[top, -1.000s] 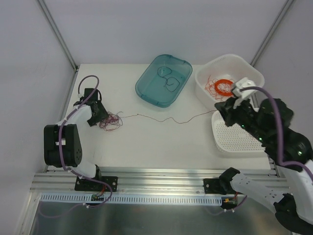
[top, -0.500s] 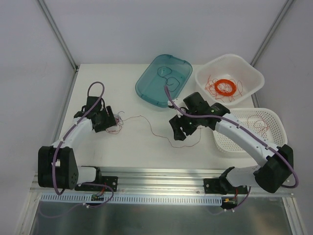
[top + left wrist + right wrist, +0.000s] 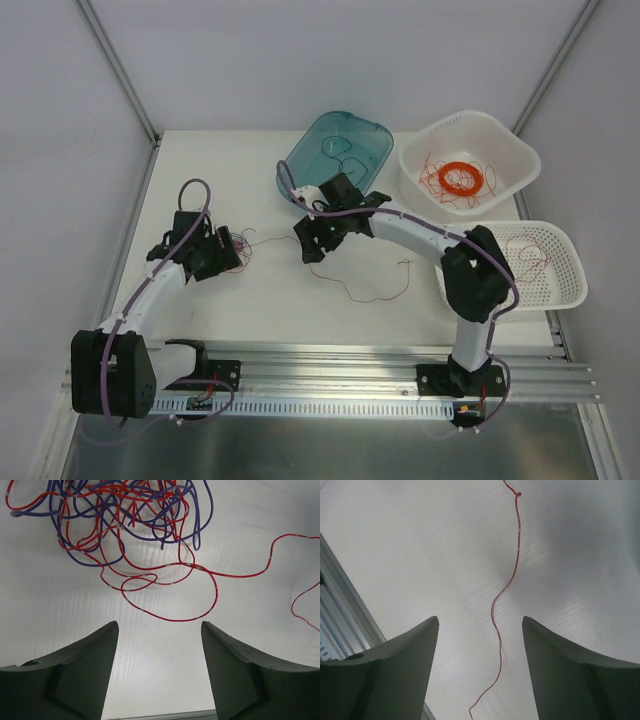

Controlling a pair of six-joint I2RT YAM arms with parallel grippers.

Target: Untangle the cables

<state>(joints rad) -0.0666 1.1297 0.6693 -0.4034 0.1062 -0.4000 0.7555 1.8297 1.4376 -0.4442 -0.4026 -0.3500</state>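
Wide-open, empty left gripper (image 3: 159,630) and right gripper (image 3: 480,625): red strand (image 3: 512,570) may slip any pinch, and unpinned cables (image 3: 115,515) could drag along.

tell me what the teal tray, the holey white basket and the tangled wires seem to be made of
Teal tray: likely translucent plastic, glossy; the pale table seems to show through its tint.
White basket: looks like moulded plastic, matte, with a regular grid of small holes.
Cables: seemingly thin wire in smooth red and purple-blue insulation with a slight sheen; the core is not visible.
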